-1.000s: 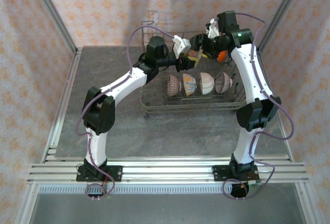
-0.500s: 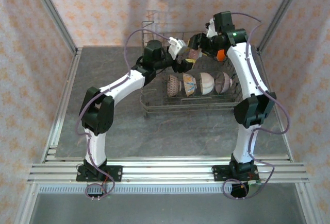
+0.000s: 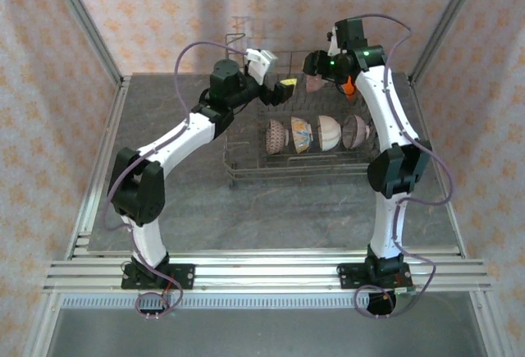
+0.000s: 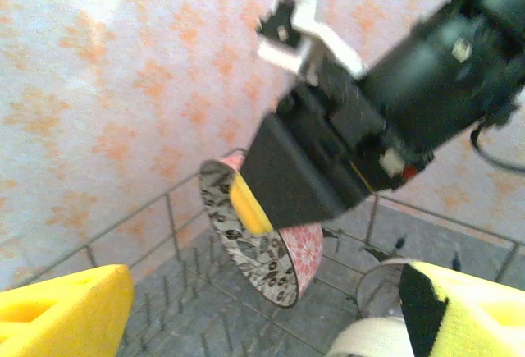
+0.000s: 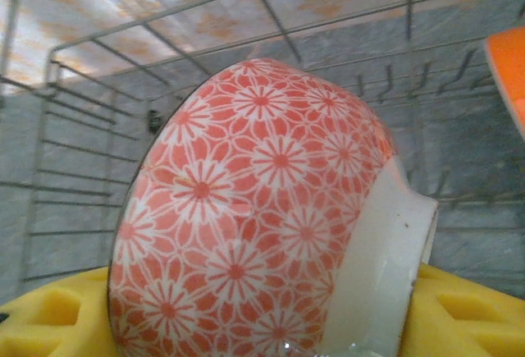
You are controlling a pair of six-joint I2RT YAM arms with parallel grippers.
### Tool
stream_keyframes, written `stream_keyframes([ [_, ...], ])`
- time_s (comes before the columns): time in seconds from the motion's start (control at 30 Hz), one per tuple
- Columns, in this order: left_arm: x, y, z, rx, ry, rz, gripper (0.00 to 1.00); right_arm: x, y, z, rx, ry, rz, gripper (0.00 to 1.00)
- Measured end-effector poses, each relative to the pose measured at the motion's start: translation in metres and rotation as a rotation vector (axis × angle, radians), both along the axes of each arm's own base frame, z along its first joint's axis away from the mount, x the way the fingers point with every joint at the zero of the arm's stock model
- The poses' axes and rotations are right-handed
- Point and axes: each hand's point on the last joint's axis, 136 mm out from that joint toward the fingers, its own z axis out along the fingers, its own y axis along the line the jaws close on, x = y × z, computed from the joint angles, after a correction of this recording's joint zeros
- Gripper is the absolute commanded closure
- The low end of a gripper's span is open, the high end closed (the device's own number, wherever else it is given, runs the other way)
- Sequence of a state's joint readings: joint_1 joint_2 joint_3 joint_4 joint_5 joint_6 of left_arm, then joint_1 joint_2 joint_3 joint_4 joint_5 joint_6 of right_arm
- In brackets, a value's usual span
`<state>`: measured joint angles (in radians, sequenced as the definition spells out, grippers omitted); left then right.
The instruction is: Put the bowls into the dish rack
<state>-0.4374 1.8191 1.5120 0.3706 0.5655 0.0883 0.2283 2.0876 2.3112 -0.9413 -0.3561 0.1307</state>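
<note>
Wallpaper [image 4: 123,86] backdrop. Right pincer [image 4: 256,203] clamps bowl [image 4: 253,249], patterned inside seen from left wrist; left pincer [image 4: 267,308] wide, empty.

You've got a smooth, glossy glazed-ceramic bowl [image 5: 246,234]; dish rack [image 3: 312,170] = thin grey metal wire w/ dull sheen; pads [image 4: 66,308] matt yellow foam; tabletop [image 3: 189,201] matt, stone-look.

Red-floral bowl [image 5: 254,226] aslant above wire dish rack [image 3: 305,170]; perhaps four bowls [image 3: 328,132] inside.
</note>
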Motion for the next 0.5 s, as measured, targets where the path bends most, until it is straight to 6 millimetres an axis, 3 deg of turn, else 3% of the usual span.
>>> stream_keyframes([
  [0.17,0.003,0.027,0.024,-0.059,0.031,0.143,0.13,0.019,-0.009,-0.019,-0.110,-0.026,0.009,0.57],
  [0.3,0.005,0.050,0.029,-0.098,0.087,0.239,0.13,0.033,-0.012,-0.028,-0.176,-0.057,0.033,0.57],
  [0.5,0.004,0.066,-0.003,-0.073,0.185,0.308,0.13,0.050,-0.014,-0.042,-0.263,-0.093,0.073,0.57],
])
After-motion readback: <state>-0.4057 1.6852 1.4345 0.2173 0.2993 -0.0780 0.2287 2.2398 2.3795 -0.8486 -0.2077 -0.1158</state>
